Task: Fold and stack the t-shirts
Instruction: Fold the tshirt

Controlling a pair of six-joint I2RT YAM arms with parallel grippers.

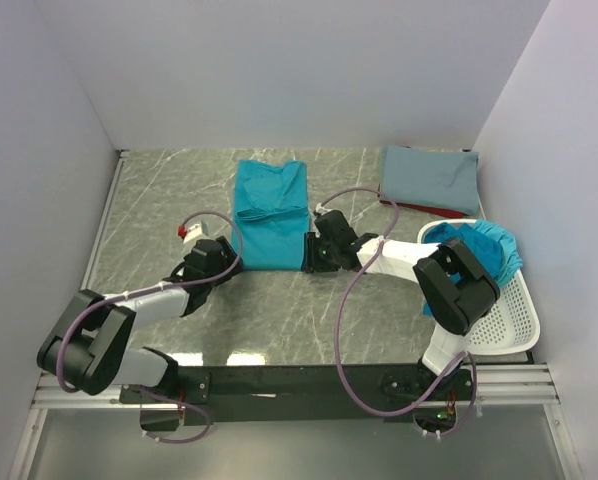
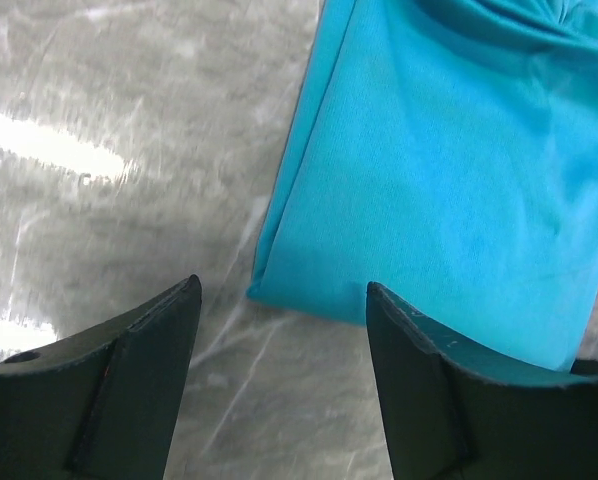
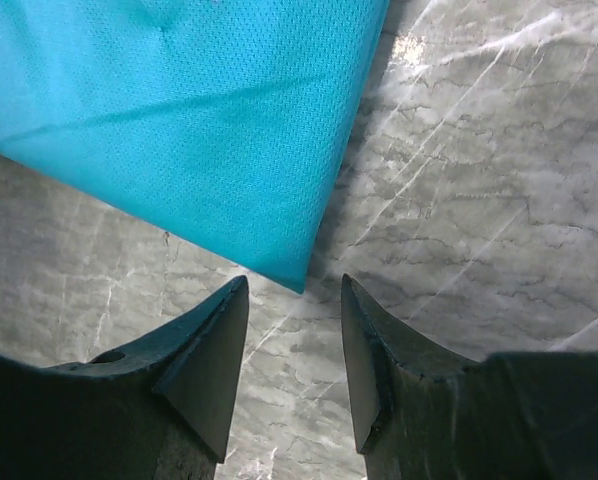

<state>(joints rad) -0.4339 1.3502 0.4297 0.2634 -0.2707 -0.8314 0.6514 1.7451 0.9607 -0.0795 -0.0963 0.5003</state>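
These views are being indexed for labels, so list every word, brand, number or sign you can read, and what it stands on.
No readable text in any view.
Bright teal folded cloth t-shirt: no print or label showing.
Dusty grey-blue folded cloth t-shirt: plain.
White perforated plastic basket: no marking visible.
Small red and white tag by the left wrist: too small to read.

Grey marbled table [image 1: 159, 200] with a teal t-shirt [image 1: 270, 215], a dark red t-shirt [image 1: 439, 211], a white basket [image 1: 519, 330].
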